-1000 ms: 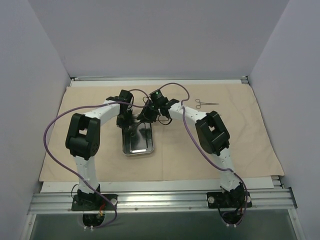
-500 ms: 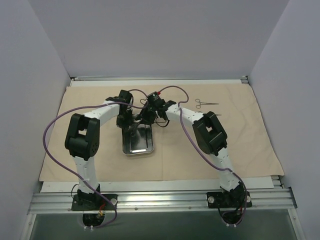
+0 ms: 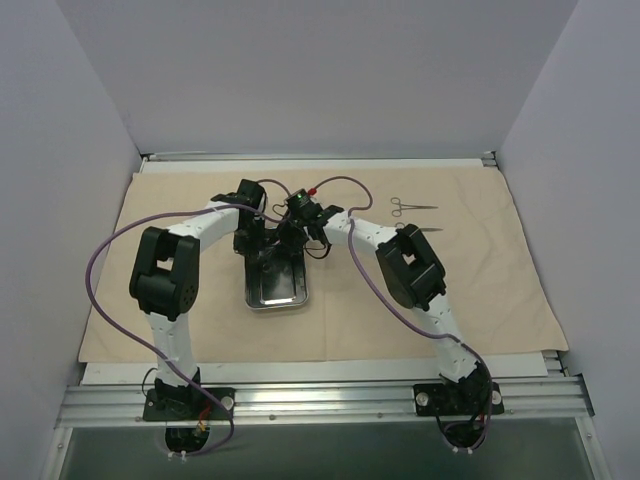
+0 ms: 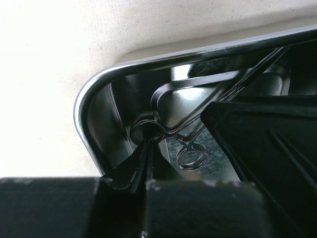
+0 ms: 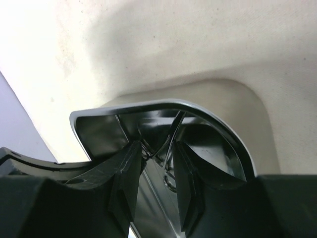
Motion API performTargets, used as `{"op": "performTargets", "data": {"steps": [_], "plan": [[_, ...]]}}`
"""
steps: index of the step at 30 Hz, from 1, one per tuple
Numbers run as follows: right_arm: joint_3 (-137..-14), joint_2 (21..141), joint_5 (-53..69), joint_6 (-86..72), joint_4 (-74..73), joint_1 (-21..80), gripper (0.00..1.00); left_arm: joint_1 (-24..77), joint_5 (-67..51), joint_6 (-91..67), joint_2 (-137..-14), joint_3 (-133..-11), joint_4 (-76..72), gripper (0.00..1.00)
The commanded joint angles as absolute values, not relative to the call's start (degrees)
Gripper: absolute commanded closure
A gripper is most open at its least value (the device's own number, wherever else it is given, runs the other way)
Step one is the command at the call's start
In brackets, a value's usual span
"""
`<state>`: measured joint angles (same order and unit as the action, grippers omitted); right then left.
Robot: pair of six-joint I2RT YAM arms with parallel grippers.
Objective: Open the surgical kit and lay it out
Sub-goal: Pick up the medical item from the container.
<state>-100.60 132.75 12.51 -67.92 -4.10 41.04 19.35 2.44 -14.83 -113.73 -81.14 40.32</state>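
The steel tray [image 3: 280, 290] lies on the beige cloth wrap [image 3: 480, 270] at mid-table. Both grippers are low over its far end. In the left wrist view my left gripper [image 4: 148, 145] is shut, its tips pinched on a ring handle of the forceps [image 4: 193, 157] inside the tray corner [image 4: 99, 84]. In the right wrist view my right gripper [image 5: 154, 146] is open inside the tray [image 5: 124, 108], its fingers [image 5: 130, 163] on either side of thin forceps shanks [image 5: 174, 130]. From above, the left gripper [image 3: 256, 243] and right gripper [image 3: 287, 240] are close together.
One forceps [image 3: 412, 206] lies laid out on the cloth at the far right, and a second thin instrument [image 3: 428, 229] lies just nearer. Purple cables loop over both arms. White walls enclose the table on three sides.
My right gripper has moved left and down into the far end of the tray, close beside the left gripper. The left arm and the tray have not moved.
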Motion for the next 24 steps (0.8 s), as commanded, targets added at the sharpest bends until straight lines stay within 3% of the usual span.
{"op": "performTargets", "data": {"steps": [1, 16, 24], "plan": [[-103.01, 134.56, 8.00, -68.73, -8.61, 41.66, 0.67, 19.42, 1.06, -14.77, -113.99, -79.81, 39.11, 0.98], [-105.64, 138.69, 4.75, -69.78, -10.28, 42.54, 0.67, 19.34, 0.53, -14.77, -114.34, -79.72, 38.67, 0.98], [-104.68, 140.71, 5.27, -71.63, -10.81, 42.45, 0.76, 19.34, 0.44, -14.77, -114.35, -79.28, 38.50, 0.98]]}}
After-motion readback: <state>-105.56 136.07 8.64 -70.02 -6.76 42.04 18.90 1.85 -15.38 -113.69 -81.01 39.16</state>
